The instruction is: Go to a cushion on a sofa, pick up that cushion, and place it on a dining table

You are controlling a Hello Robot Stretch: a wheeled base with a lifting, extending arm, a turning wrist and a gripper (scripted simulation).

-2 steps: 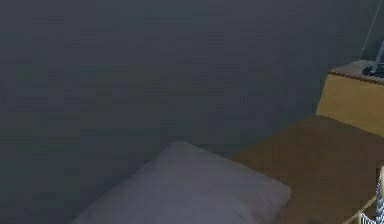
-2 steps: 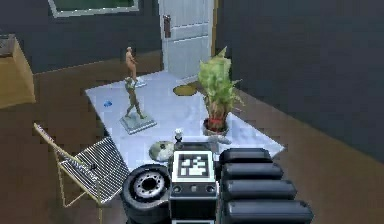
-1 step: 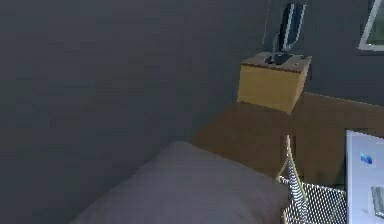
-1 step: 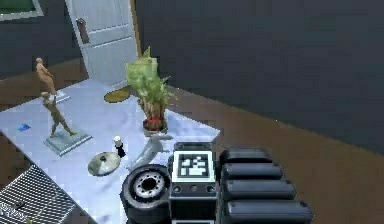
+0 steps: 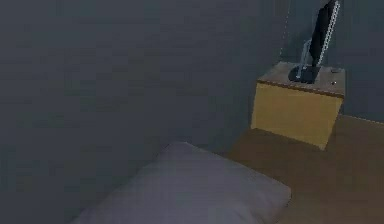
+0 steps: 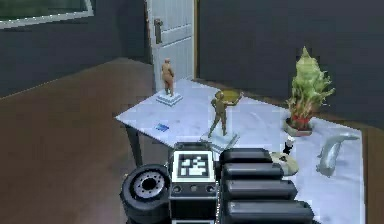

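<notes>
Forward view puts the pale cushion (image 5: 190, 190) close ahead; we should swing the claw (image 6: 148, 192) toward it; its hold we cannot tell.

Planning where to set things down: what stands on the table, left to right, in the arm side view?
small brown figurine → taller figurine → potted plant → grey curved object, all standing on the pale table.
</notes>
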